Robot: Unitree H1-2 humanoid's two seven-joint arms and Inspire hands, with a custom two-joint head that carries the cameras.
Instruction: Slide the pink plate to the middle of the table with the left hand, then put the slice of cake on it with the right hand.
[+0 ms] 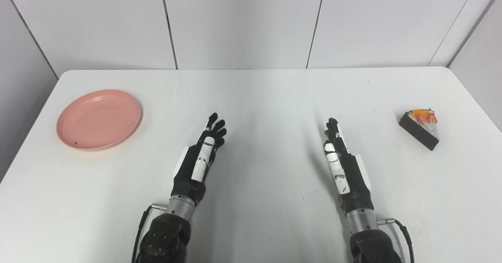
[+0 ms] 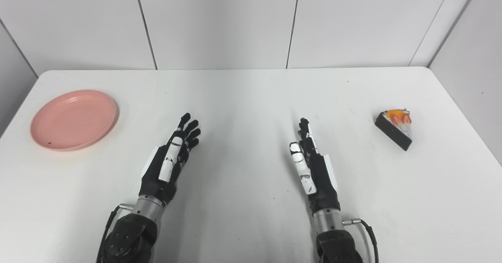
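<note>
Left hand: black and white, fingers straight and slightly spread, holding nothing, over bare tabletop left of centre. Right hand: same pose, edge-on, empty, right of centre. Round, glossy pink plate sits far left, well apart from the left hand; a dark speck shows near its front rim. Wedge-shaped dark cake slice with orange-red fruit topping lies far right. Smooth white table; both views agree.

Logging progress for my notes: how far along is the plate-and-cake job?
Nothing looks done yet. The round pink plate sits at the table's left side, not the middle. The dark cake slice with fruit topping lies far right. The left robot hand and right robot hand are open, holding nothing. Both steps are left.
</note>
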